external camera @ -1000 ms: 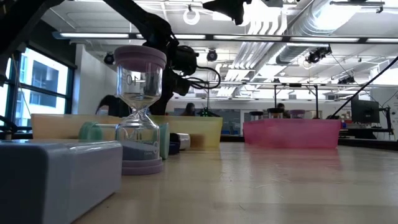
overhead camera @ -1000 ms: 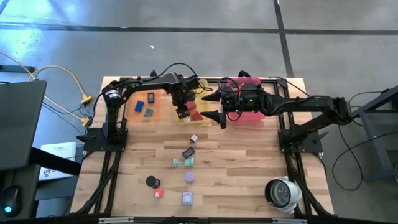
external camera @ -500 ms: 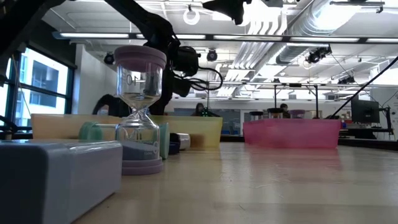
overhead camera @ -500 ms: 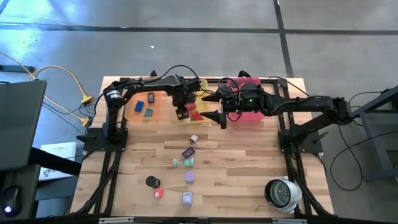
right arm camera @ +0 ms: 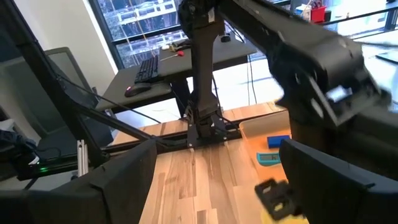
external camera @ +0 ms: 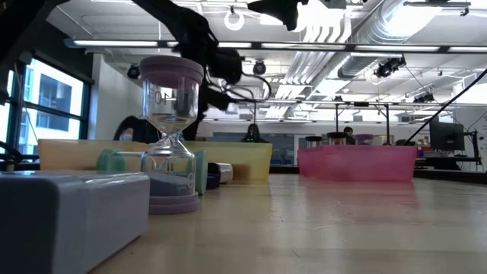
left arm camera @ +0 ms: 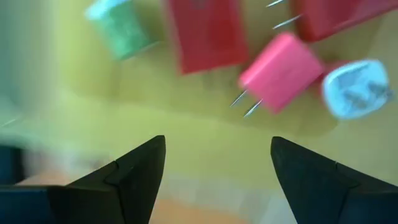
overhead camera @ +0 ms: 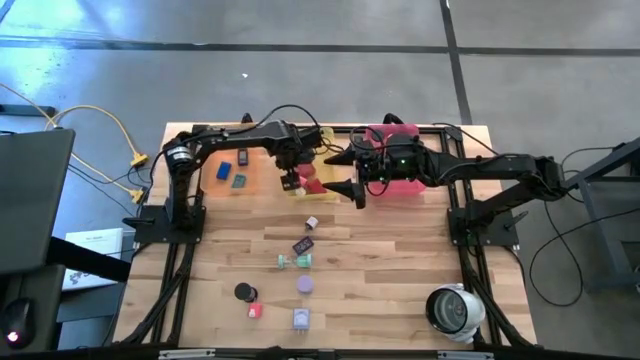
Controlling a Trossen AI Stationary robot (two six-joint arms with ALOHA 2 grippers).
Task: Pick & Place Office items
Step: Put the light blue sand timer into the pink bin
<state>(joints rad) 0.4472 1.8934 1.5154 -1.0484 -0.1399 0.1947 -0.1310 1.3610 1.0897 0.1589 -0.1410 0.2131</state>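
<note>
My left gripper (overhead camera: 292, 181) hangs open over the yellow tray (overhead camera: 322, 137), pointing down. Between its fingers (left arm camera: 217, 146) I see only the tray floor. Beyond them in the tray lie a pink plug cube (left arm camera: 283, 64), a red block (left arm camera: 208, 31), a green piece (left arm camera: 121, 26) and a white-blue plug (left arm camera: 356, 88). My right gripper (overhead camera: 356, 190) hovers open and level beside the yellow tray, nothing in it (right arm camera: 217, 186). More office items rest on the wood: a white cube (overhead camera: 312, 222), a dark rectangle (overhead camera: 303, 244), a lavender disc (overhead camera: 304, 284), a black disc (overhead camera: 243, 291).
An orange tray (overhead camera: 222, 180) at the far left holds a blue and a teal piece. A pink tray (overhead camera: 405, 186) lies under my right arm. An hourglass (external camera: 171, 137) and a lavender box (external camera: 72, 213) stand near the low camera. A white round device (overhead camera: 455, 310) sits near right.
My left wrist has turned a little above the yellow tray, and in the low view its dark bulk now shows slightly higher. My right arm has kept still.
</note>
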